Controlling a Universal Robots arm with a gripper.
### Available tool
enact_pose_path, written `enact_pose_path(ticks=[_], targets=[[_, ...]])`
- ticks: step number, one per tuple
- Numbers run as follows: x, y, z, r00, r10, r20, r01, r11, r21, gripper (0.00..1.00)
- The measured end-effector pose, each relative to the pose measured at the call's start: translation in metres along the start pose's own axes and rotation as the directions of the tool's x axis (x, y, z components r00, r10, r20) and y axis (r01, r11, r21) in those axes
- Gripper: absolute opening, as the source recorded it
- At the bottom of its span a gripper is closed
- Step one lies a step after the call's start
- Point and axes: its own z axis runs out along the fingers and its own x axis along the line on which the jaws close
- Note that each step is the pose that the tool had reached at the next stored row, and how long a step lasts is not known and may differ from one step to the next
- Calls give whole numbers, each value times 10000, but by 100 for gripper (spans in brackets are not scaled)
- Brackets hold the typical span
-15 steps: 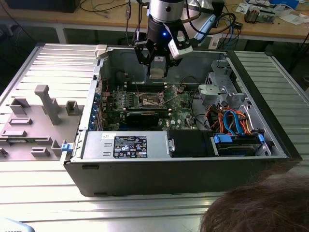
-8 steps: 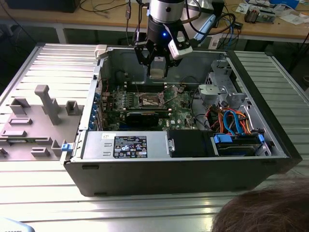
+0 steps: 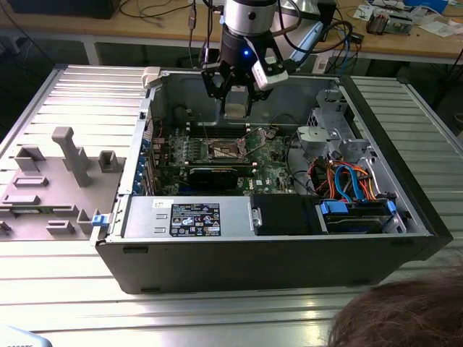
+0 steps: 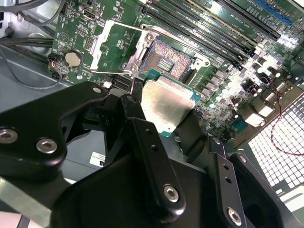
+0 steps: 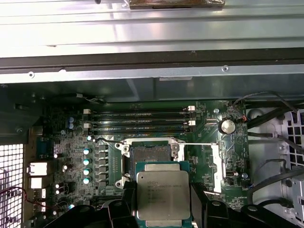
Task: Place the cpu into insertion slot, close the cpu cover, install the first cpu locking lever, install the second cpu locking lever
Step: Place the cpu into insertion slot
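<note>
Above empty insertion slot [image 5: 151,156] in computer case [image 3: 253,264]: fingers [image 4: 148,142] grasping cpu [image 5: 163,194], cpu cover [image 4: 101,45] raised.

Grey tray [image 3: 79,199] lies beside the open computer case [image 3: 253,264].

Silvery-grey cpu [image 5: 160,194], green-edged — green circuit board [image 5: 204,107], black memory slots [image 5: 142,121] — dark insertion slot [image 5: 151,153], silver-rimmed.

No legible text or numbers.
</note>
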Motion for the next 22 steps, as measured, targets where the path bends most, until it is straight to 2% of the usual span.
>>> enact_pose_path(ticks=[22], targets=[[-1,-4,42,10000,0,0,0,10000,1,55]])
